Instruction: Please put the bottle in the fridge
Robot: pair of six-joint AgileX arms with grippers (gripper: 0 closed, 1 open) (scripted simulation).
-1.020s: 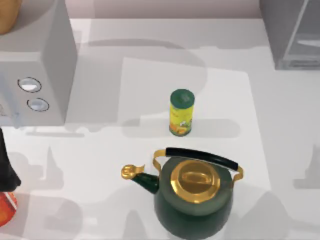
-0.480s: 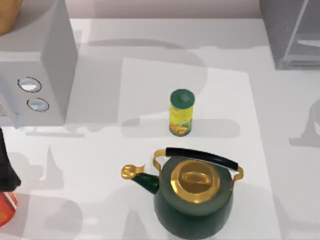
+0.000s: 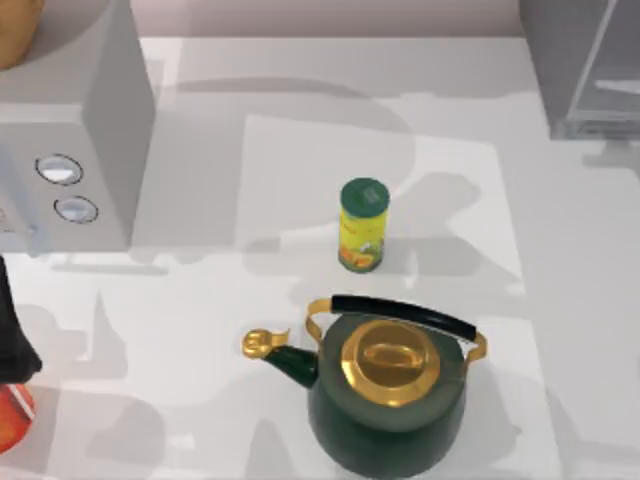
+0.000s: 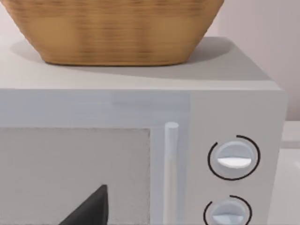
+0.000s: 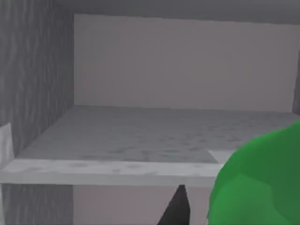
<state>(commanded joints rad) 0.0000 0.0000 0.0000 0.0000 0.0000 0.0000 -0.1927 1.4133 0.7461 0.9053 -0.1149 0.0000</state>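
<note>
As the right wrist view faces an open grey shelf inside the fridge [image 5: 140, 136], the bottle [image 5: 260, 178] looms green close beside a dark tip of the right tool; its grip cannot be told. On the white worktop [image 3: 300, 160] stand a kettle [image 3: 390, 395] and a yellow can [image 3: 362, 224].

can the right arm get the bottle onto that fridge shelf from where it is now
Probably yes: in the right wrist view the green bottle sits close before the fridge, whose shelf lies bare with nothing between.
</note>
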